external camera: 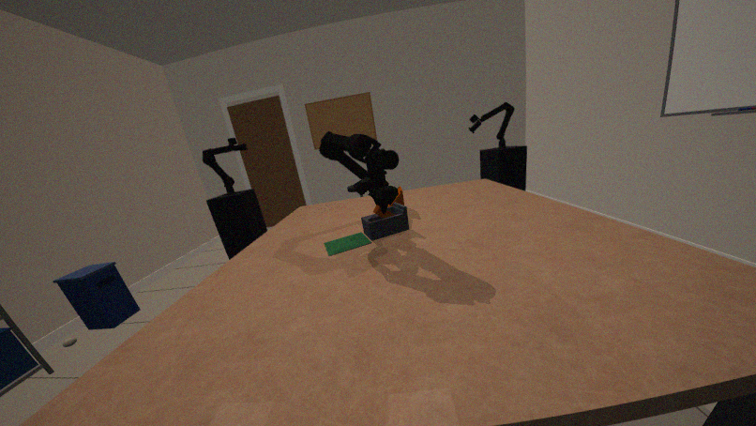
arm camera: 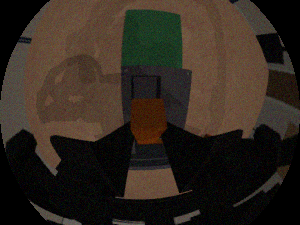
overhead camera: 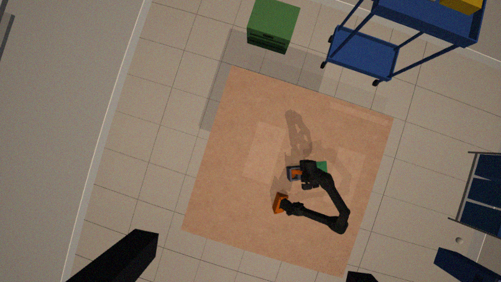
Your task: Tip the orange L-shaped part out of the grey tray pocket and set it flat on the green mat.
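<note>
The orange part [overhead camera: 296, 172] [external camera: 378, 210] [arm camera: 148, 111] is tipped in the grey tray [overhead camera: 288, 174] [external camera: 385, 228] [arm camera: 176, 94], with its end on the mat side raised above the rim. Its lower end is toward the far side from the mat; how deep it sits is hidden by the fingers. Bare pocket shows beyond the raised end in the wrist view. My gripper [external camera: 385, 212] [arm camera: 146, 123] is shut on the orange part, one finger on each side. In the top view the fingers are hidden under the wrist. The green mat [overhead camera: 321, 166] [external camera: 347, 243] [arm camera: 152, 39] bears nothing.
The mat lies flat beside one end of the tray. The tray walls stand around the part. The arm's orange base [overhead camera: 279, 204] is on the table [overhead camera: 224, 195] [external camera: 476, 343] near the tray. A blue cart [overhead camera: 364, 52] and a green cabinet [overhead camera: 275, 17] stand off the table.
</note>
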Robot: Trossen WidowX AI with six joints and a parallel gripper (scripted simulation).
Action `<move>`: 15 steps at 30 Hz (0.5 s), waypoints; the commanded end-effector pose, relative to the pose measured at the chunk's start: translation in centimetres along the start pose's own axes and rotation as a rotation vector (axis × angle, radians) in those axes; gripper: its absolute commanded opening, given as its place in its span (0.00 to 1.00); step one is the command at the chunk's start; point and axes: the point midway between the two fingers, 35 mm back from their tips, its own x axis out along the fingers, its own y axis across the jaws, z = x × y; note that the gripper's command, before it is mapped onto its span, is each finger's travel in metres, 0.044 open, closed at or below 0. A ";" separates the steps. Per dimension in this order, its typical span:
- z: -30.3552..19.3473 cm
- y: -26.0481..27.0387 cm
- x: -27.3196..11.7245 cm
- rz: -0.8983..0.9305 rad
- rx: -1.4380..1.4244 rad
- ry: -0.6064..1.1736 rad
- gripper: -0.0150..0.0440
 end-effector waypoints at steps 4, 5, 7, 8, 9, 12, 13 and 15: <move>0.0 0.1 -1.3 0.005 0.005 0.004 0.25; 0.0 0.1 -1.5 0.005 0.005 0.004 0.25; 0.0 0.1 -1.8 0.005 0.005 0.004 0.25; 0.0 0.1 -1.9 0.005 0.005 0.004 0.25; 0.0 0.1 -2.1 0.005 0.005 0.004 0.25; 0.0 0.1 -2.6 0.005 0.004 0.004 0.25; 0.0 0.1 -2.7 0.005 0.004 0.004 0.25; 0.0 0.1 -3.0 0.005 0.004 0.004 0.25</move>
